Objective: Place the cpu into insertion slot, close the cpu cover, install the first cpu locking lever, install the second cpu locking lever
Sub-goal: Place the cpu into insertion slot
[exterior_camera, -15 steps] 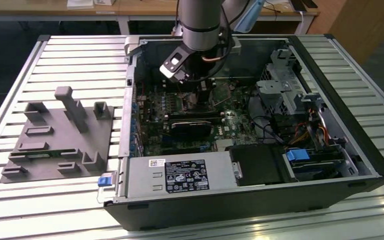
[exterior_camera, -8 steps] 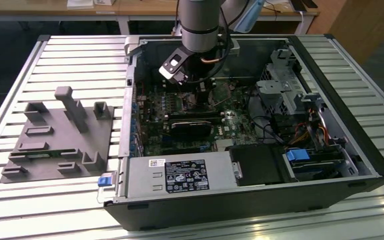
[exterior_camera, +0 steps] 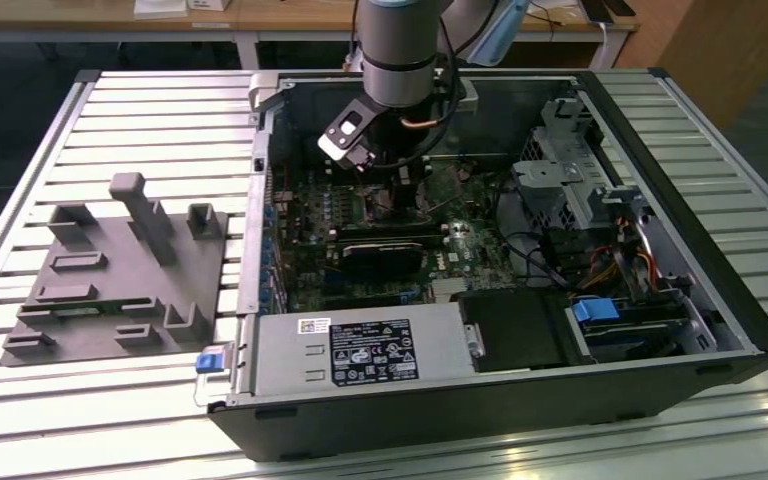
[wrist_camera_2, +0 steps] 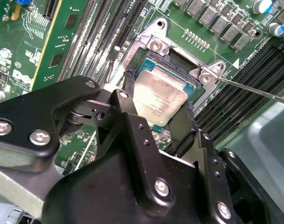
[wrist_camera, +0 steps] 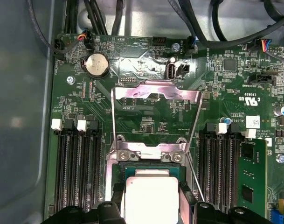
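The cpu (wrist_camera_2: pixel 159 95) is a silver-topped square held level between my gripper's two black fingers (wrist_camera_2: pixel 130 91), just over the insertion slot (wrist_camera_2: pixel 179 61). The slot's dark frame and silvery rim show around the chip's far side. My gripper (wrist_camera_2: pixel 159 93) is shut on the cpu's opposite edges, and the first wrist view shows the cpu (wrist_camera: pixel 151 196) between the same fingers. The cpu cover (wrist_camera: pixel 155 95) stands flipped open beyond the socket, its window showing the board behind. Two thin wire locking levers (wrist_camera: pixel 113 121) are swung free at its sides. In the exterior view my gripper (exterior_camera: pixel 406 188) reaches into the open computer case.
Rows of black memory slots (wrist_camera: pixel 79 172) flank the socket on both sides, with a green card (wrist_camera: pixel 248 177) further out. Cables (exterior_camera: pixel 598 265), a drive cage (exterior_camera: pixel 564 185) and the power supply (exterior_camera: pixel 357 352) fill the case. A grey fixture (exterior_camera: pixel 117 270) lies on the slatted table at the exterior view's left.
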Robot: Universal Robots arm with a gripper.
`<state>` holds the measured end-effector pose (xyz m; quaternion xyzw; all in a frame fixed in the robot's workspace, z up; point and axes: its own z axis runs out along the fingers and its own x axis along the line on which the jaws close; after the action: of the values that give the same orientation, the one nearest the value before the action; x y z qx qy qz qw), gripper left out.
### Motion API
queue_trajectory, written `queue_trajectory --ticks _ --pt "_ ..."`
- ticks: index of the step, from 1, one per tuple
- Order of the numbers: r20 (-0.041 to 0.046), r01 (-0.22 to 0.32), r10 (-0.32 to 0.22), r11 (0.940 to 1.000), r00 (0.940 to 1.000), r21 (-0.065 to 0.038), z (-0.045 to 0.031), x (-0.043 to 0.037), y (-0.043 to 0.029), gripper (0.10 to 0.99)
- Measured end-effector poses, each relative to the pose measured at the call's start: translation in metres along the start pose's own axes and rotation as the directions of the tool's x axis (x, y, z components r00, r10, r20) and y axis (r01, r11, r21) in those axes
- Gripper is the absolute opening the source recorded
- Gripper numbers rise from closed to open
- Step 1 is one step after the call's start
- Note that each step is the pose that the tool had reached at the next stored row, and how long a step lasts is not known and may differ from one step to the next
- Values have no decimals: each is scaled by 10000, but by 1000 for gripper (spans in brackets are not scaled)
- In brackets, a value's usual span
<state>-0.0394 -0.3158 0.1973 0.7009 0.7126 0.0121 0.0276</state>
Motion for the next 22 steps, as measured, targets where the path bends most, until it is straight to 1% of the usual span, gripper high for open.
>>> queue_trajectory --ticks 10,18,19,20,21,22 --pt "7 -18 18 10000 10000 4 46 23 -3 541" --pt "2 -18 18 10000 10000 1 54 24 -4 541" --pt "-9 -19 19 10000 10000 -7 58 26 -2 541" --pt "-15 -19 19 10000 10000 -11 62 28 -2 553" --pt "0 -18 18 10000 10000 0 58 25 -3 616" --pt "3 -18 18 10000 10000 1 54 25 -3 616"
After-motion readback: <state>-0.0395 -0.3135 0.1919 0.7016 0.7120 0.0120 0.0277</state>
